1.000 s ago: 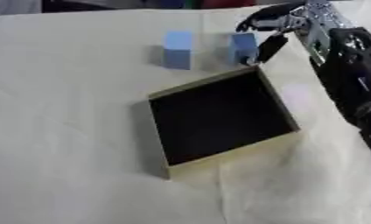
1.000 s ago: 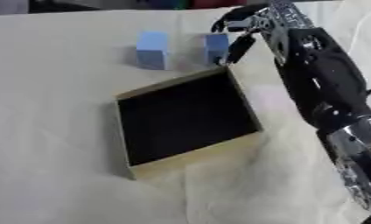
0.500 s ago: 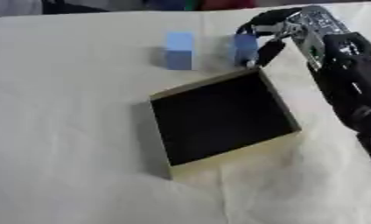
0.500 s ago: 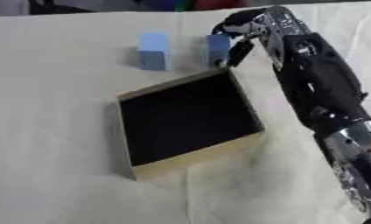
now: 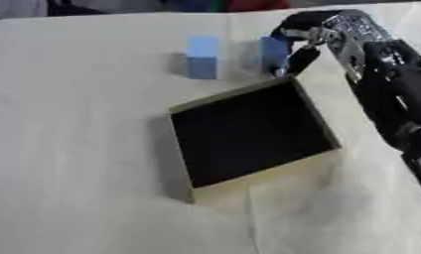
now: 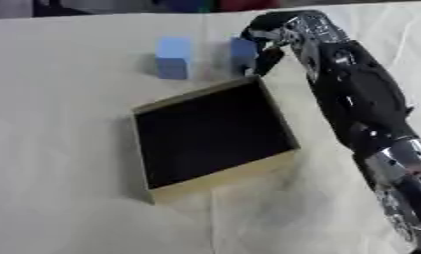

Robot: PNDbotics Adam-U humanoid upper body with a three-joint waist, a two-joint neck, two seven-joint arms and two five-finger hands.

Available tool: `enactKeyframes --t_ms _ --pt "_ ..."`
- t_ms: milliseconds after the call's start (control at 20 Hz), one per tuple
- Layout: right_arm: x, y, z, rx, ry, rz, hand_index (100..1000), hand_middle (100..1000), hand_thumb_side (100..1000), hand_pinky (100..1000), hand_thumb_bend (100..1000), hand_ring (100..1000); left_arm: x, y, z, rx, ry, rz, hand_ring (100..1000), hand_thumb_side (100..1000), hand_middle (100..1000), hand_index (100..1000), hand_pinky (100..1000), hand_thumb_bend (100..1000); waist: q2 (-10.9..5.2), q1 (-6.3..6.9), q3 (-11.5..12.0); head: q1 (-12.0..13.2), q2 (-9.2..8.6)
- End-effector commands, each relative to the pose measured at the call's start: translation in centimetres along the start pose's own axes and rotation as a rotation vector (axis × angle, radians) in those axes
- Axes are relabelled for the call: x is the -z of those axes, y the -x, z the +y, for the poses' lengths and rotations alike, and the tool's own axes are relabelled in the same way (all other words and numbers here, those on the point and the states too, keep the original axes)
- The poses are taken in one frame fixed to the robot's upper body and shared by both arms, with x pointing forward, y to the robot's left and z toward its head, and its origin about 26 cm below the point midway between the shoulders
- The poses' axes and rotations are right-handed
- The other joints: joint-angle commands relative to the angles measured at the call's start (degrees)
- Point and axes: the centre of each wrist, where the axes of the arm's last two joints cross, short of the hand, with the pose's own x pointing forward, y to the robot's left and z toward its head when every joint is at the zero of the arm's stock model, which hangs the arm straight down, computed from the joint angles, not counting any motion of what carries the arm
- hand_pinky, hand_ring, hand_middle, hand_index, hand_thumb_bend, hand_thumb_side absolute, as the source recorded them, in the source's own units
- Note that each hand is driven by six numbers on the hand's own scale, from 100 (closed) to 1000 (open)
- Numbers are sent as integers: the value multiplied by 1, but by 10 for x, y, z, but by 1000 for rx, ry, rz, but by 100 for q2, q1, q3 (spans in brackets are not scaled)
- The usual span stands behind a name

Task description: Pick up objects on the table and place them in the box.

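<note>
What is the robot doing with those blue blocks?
The robot's right hand has reached across the table and curled its fingers around one blue block, the one nearer its arm. A second blue block stands by itself just to the left. The box in front of them has nothing in it yet. The left hand is out of sight.

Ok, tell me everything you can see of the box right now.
The shallow square box has thin tan walls, cardboard or wood by the look, and a black inside with nothing visible in it. It is open-topped and lies flat on the cream tablecloth, turned askew to the table edges. Its far corner points toward the two light blue blocks; the nearer blue block, where the right robot hand is, stands just beyond it. Nothing visibly touches the box but the cloth.
</note>
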Motion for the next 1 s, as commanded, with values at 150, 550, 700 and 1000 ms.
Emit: enactKeyframes --t_ms 150,550,700,1000 --pt "-16 3 -37 -4 124 -4 723 451 463 788 100 685 7 -4 4 3 -7 -31 694 748 722 879 764 154 -200 -5 -19 15 -26" --pt "-40 1 -65 -45 214 -123 733 464 496 792 100 682 6 -3 5 13 -2 -30 695 749 723 879 765 153 -260 -16 -87 52 -10" --pt "-57 -10 -75 -129 230 -242 734 478 506 787 100 685 6 -3 5 15 2 -29 694 750 723 879 765 153 -253 -25 -102 66 -2" --pt "-93 -40 -82 -248 233 -431 736 481 505 782 100 683 7 -3 6 18 5 -31 694 750 723 879 765 151 -238 -23 -104 84 2"
